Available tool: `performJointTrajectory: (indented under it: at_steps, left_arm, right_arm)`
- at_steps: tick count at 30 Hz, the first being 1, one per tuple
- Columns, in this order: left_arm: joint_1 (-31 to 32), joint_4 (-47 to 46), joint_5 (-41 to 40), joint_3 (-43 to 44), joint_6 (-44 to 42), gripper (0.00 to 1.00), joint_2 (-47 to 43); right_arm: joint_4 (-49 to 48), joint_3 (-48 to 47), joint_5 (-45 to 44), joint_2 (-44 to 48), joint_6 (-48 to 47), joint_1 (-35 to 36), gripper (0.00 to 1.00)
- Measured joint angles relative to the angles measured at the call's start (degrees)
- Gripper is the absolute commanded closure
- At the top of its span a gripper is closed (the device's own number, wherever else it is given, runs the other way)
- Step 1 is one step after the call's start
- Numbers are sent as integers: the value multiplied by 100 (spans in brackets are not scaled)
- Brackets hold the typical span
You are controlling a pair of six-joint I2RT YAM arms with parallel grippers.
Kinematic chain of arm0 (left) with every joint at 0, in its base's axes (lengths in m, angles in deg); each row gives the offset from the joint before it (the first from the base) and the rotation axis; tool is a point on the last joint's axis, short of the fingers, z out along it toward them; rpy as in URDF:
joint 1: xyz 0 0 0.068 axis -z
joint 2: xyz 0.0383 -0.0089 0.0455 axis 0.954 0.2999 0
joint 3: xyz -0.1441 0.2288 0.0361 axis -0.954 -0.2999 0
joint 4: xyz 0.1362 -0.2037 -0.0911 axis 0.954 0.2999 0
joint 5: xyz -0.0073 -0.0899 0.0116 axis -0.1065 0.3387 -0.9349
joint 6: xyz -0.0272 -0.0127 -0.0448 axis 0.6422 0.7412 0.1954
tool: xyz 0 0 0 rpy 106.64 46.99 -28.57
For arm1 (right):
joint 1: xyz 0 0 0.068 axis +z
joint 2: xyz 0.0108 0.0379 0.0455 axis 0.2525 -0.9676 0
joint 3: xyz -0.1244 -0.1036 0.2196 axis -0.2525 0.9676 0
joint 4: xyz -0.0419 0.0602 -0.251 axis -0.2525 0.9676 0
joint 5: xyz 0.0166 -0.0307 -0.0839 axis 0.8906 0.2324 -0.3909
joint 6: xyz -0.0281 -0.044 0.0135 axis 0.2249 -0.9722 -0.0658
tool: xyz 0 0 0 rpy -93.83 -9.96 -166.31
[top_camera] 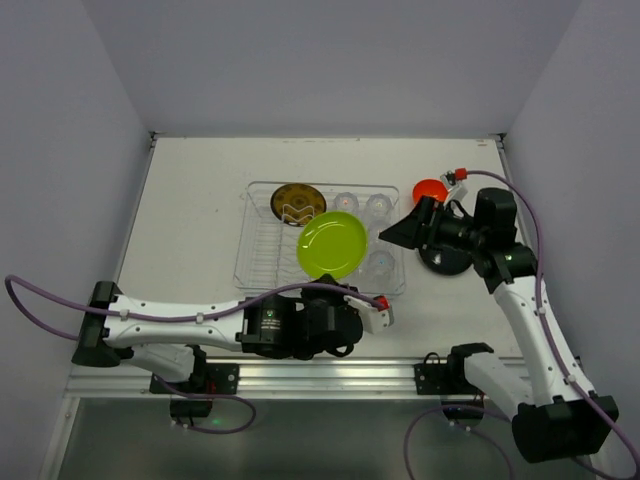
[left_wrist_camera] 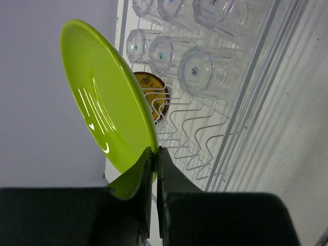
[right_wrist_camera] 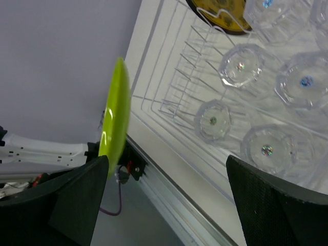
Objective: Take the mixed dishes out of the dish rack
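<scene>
My left gripper [top_camera: 338, 286] is shut on the lower rim of the lime-green plate [top_camera: 332, 245], holding it tilted above the clear dish rack [top_camera: 262, 262]. In the left wrist view the fingertips [left_wrist_camera: 155, 154] pinch the plate [left_wrist_camera: 105, 100]. The olive plate with yellow pattern [top_camera: 298, 203] stands in the rack's far slots. Several clear glass cups [top_camera: 378, 207] sit upside down in the rack's right side. My right gripper [top_camera: 400, 232] hangs open at the rack's right edge with nothing between its fingers. The right wrist view shows the green plate [right_wrist_camera: 115, 113] edge-on and cups [right_wrist_camera: 238, 66] below.
An orange bowl [top_camera: 430, 189] sits on the table right of the rack, behind the right wrist. A black plate [top_camera: 443, 264] lies under the right arm. The left arm stretches along the table's near edge. Side walls close in the table.
</scene>
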State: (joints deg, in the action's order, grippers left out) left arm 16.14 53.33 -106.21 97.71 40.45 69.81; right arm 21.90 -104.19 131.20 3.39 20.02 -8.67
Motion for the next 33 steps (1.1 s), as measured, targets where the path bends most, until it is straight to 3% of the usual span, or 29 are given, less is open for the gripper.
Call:
performJointTrajectory:
  at_steps: [5, 16, 21, 25, 33]
  left_arm:
    - [0, 24, 155, -81, -496, 100, -2]
    - [2, 402, 682, -120, -901, 100, -155]
    - [2, 448, 684, -208, -981, 100, -181]
    - [2, 466, 697, -208, -1029, 100, -175]
    - [2, 461, 728, -208, -1075, 100, -35]
  right_arm:
    - [240, -1038, -201, -678, -166, 719, 2]
    - [706, -1344, -745, -1132, -413, 1558, 11]
    - [990, -1329, -1161, -1158, -601, 1740, 28]
    - [1027, -1222, -1255, -1158, -651, 1740, 56]
    - [966, -1084, -1281, -1161, -640, 1762, 58]
